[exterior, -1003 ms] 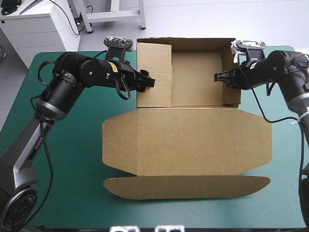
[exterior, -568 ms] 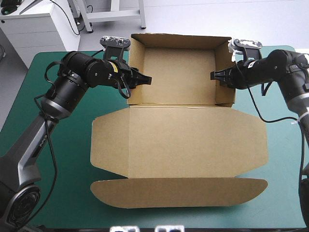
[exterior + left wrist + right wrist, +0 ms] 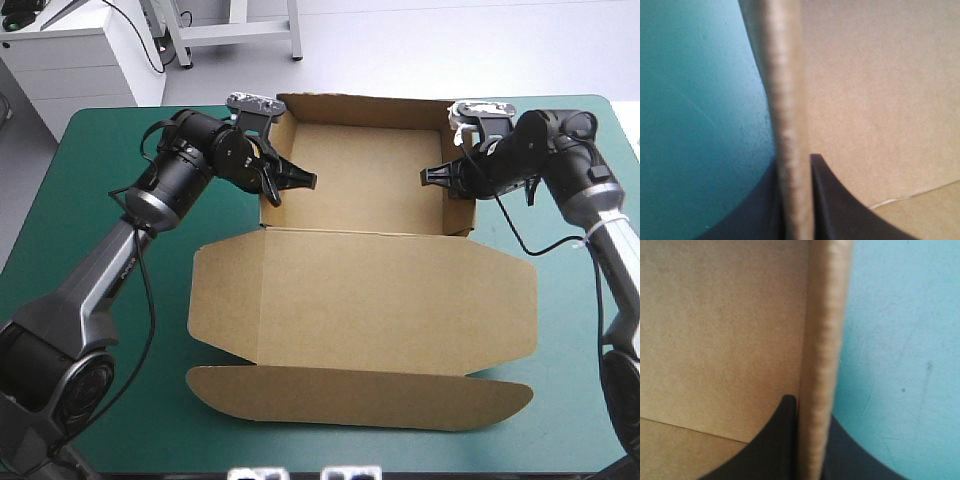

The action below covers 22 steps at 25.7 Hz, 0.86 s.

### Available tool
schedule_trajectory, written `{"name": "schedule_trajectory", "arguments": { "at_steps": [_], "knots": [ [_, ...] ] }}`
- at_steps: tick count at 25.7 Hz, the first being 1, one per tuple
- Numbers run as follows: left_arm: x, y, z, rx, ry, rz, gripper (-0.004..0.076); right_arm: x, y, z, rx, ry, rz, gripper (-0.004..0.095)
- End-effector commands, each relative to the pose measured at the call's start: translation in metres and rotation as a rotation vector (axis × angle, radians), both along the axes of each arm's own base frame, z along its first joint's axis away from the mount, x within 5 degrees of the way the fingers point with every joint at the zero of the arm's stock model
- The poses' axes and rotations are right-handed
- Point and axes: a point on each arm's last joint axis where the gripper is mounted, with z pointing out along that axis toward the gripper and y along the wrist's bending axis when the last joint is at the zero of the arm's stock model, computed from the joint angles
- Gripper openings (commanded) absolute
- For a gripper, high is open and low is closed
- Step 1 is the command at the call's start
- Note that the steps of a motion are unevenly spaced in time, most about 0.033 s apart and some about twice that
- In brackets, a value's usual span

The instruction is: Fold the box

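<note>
**Box (image 3: 360,290) clamped at both side walls**

The brown box is held as an open tray above the teal-green table (image 3: 120,300), its lid flat toward the near edge. The left gripper (image 3: 304,180) pinches the left wall and the right gripper (image 3: 431,176) the right wall.
</note>
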Motion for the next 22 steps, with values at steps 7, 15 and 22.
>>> {"name": "schedule_trajectory", "arguments": {
  "at_steps": [7,15,22],
  "knots": [
    [0.022,-0.033,-0.056,0.028,0.135,-0.167,-0.0008,0.027,0.018,-0.056,-0.023,0.222,0.07,-0.0014],
    [0.027,-0.036,-0.082,0.083,0.225,-0.178,-0.0008,0.035,0.016,-0.071,-0.066,0.25,0.062,-0.0014],
    [0.027,-0.035,-0.083,0.104,0.222,-0.203,-0.0001,0.033,0.015,-0.072,-0.084,0.265,0.071,-0.0014]
  ]
}}
